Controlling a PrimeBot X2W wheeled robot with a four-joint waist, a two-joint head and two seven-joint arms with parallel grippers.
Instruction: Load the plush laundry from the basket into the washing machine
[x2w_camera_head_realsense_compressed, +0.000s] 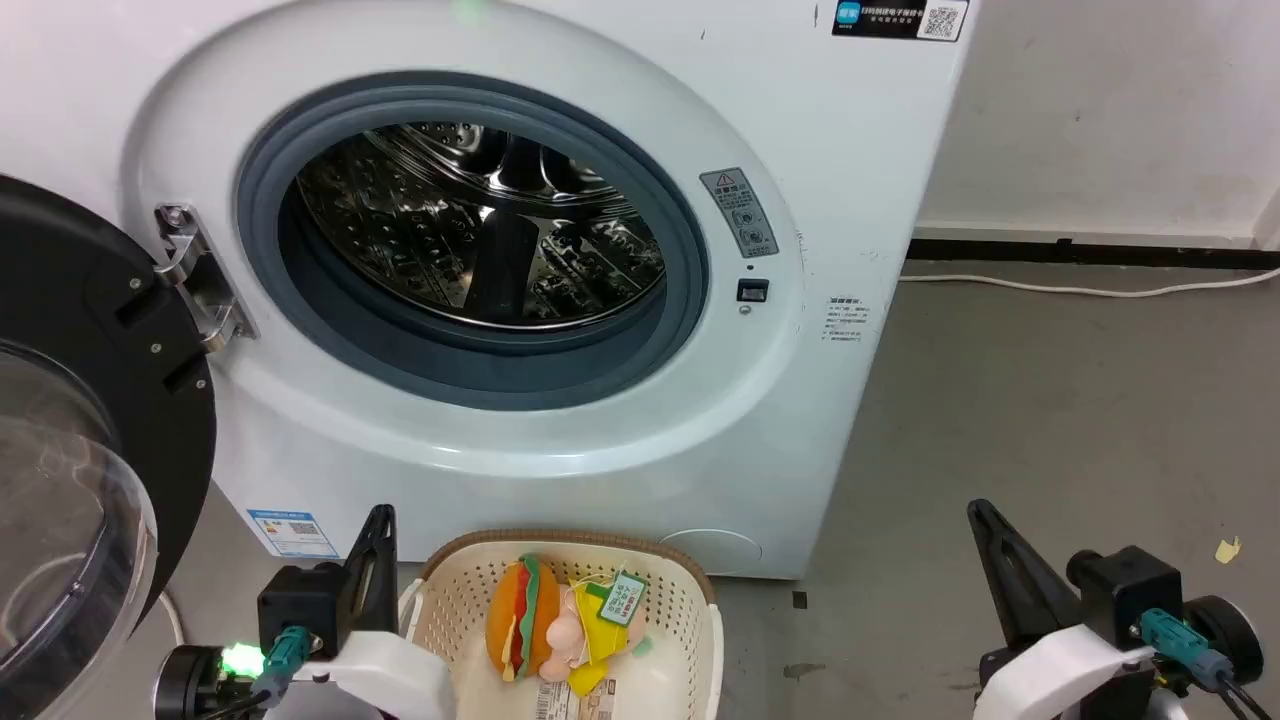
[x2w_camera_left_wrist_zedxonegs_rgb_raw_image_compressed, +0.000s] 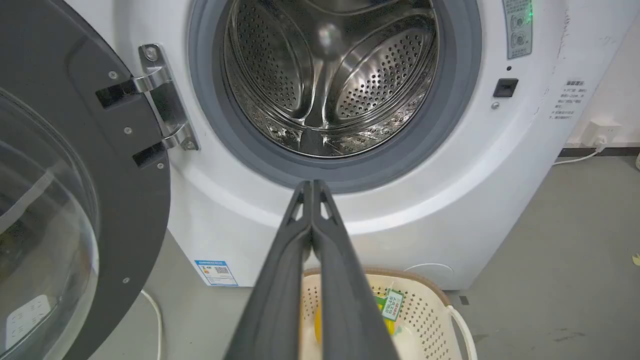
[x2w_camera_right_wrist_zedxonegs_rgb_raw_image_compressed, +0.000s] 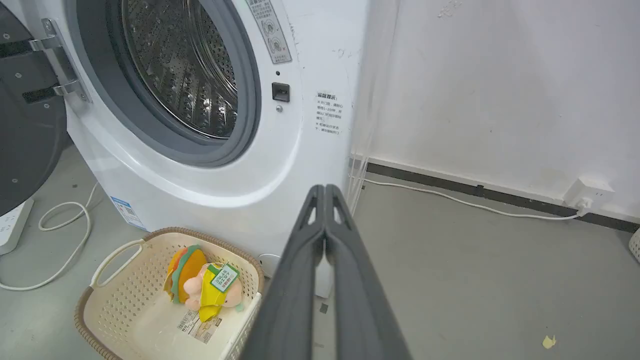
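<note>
the washing machine (x2w_camera_head_realsense_compressed: 560, 470) stands in front, big and white. its round door (x2w_camera_head_realsense_compressed: 100, 400) hangs wide open on the left side. inside the grey ring is the shiny drum (x2w_camera_head_realsense_compressed: 480, 230).

the basket (x2w_camera_head_realsense_compressed: 450, 590) sits on the grey floor (x2w_camera_head_realsense_compressed: 1050, 420), just in front of the machine and below the open hole. the plush laundry (x2w_camera_head_realsense_compressed: 545, 625) lies inside the basket in one small heap. the orange burger toy stands on its edge on the left. the pale pink and yellow bits touch it on the right, and a green tag (x2w_camera_head_realsense_compressed: 622, 598) lies on top. a paper label (x2w_camera_head_realsense_compressed: 575, 700) on the basket floor peeks out from under the heap.

the left gripper (x2w_camera_head_realsense_compressed: 382, 515) is low, just beside the left side of the basket, pointing up. in the left wrist view its two long dark fingers (x2w_camera_left_wrist_zedxonegs_rgb_raw_image_compressed: 280, 280) are pressed together at the tips, pinching nothing.

the right gripper (x2w_camera_head_realsense_compressed: 978, 506) is low on the right, well apart from the basket, over bare floor. in the right wrist view its fingers (x2w_camera_right_wrist_zedxonegs_rgb_raw_image_compressed: 300, 280) are pressed together too, with nothing between them.

a white cable (x2w_camera_head_realsense_compressed: 1080, 290) runs along the floor by the wall.
</note>
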